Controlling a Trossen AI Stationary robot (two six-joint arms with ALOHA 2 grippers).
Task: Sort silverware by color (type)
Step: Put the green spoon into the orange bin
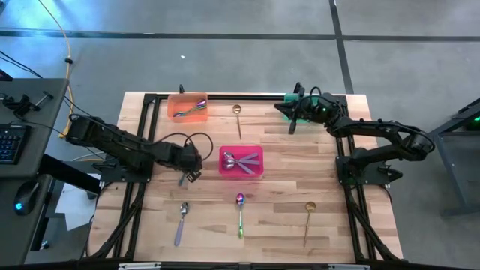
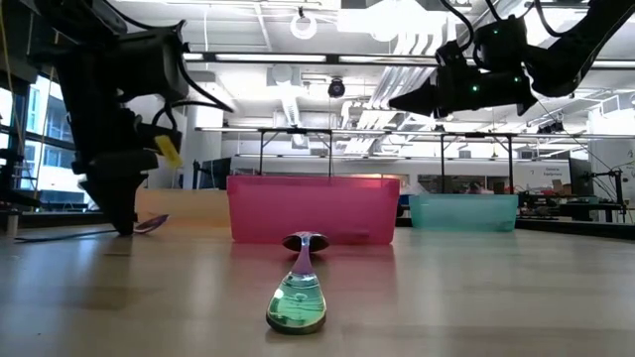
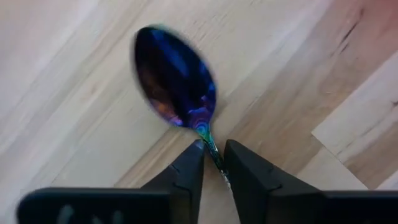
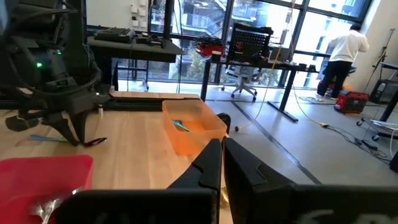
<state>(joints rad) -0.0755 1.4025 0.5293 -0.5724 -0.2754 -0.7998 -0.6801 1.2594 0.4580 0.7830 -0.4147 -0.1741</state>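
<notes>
Nearest the low camera: iridescent spoon with green handle (image 2: 298, 296) lying on the table (image 1: 285, 217), untouched. Left gripper (image 3: 212, 163) is down on the wood left of the pink bin (image 1: 241, 160), fingers (image 3: 186, 174) closing around the neck of a purple-blue iridescent spoon (image 3: 175, 78); bowl still flat on the table, so grasp in progress, not a lift yet. Right gripper (image 4: 221, 163) is shut on nothing, parked high at the far right near the green bin (image 2: 463, 211). Orange bin (image 1: 187, 106) and pink bin already hold spoons; lilac-handled spoon (image 1: 182, 220) and two gold spoons (image 1: 309, 217) remain loose. Next move, my read: finish the pinch, lift straight, carry to the matching bin. Thin neck could slip or pivot.
</notes>
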